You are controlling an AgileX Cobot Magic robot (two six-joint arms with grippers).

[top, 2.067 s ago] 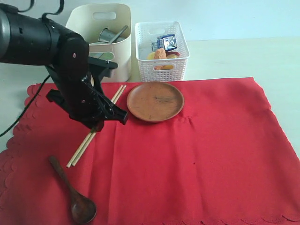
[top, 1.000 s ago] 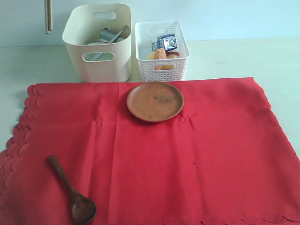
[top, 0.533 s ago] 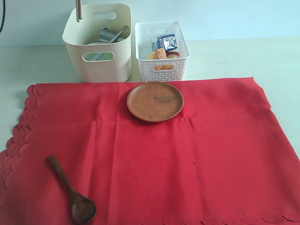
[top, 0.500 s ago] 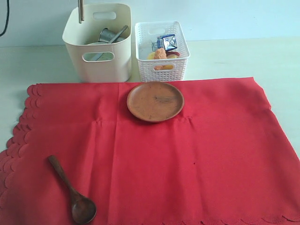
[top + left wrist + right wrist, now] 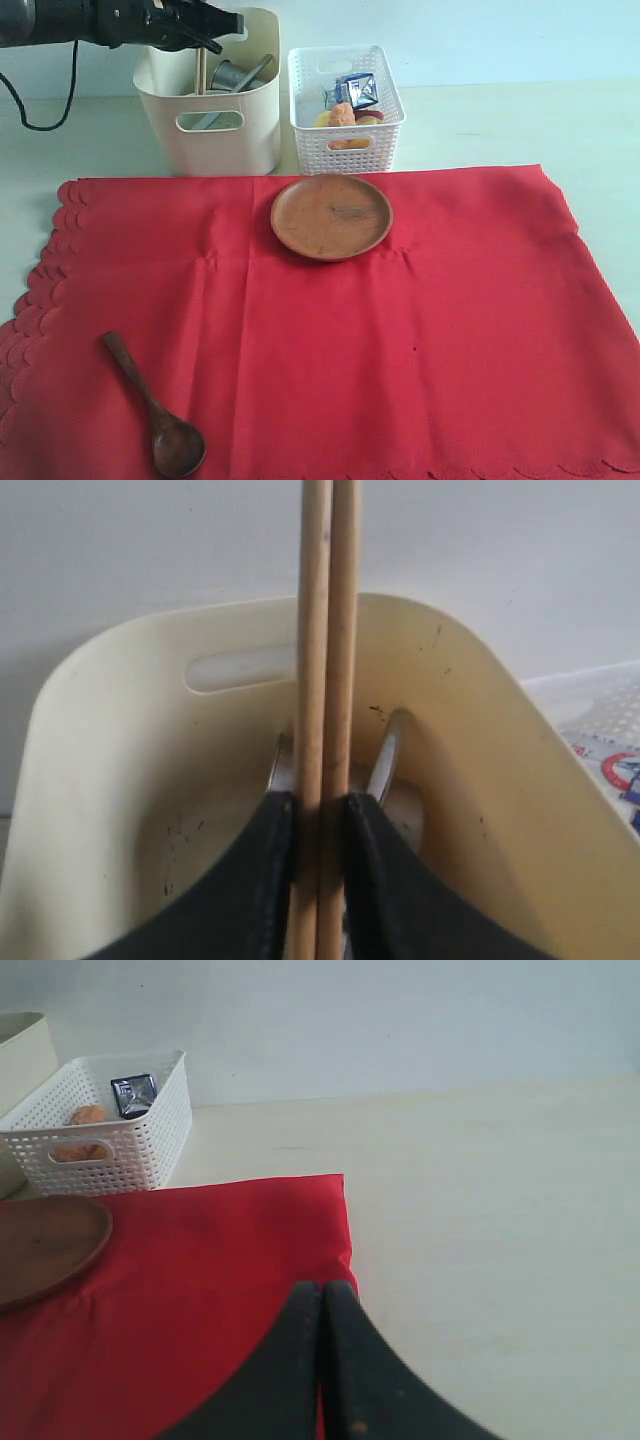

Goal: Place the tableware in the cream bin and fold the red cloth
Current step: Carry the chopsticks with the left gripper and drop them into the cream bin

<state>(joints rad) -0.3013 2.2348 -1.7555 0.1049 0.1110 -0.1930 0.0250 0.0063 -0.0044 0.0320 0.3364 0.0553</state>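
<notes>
Over the cream bin [image 5: 240,145], at the far left of the table [image 5: 500,120]: left gripper [image 5: 205,38], jaws narrowed to a slim gap and clamped on the pair of wooden chopsticks [image 5: 201,72].

Counted: two chopsticks, one round brown plate [image 5: 331,216], one dark wooden spoon [image 5: 155,410], one steel cup [image 5: 228,75], one red cloth [image 5: 420,350], one bin, one white lattice basket [image 5: 345,145].

Chopsticks pale, round, plain wood, side by side and touching along their length, upright, lower ends down inside the bin's mouth. Pinched between the black fingers [image 5: 250,880] and reaching well beyond the fingertips.

Cup tilted inside the bin, a silver handle leaning beside it; rest of the contents hidden.

Plate flat on the cloth near its far edge, just in front of the basket, well apart from the left gripper. Spoon on the cloth's near left corner, bowl end toward the near edge, also well apart from that gripper.

Cloth bright red, spread flat, scalloped along its left and near edges, faintly creased.

Right gripper [image 5: 322,1295] fully closed, jaws pressed together, nothing between them, seen only on its own wrist view, over the cloth's right edge beside bare table.
</notes>
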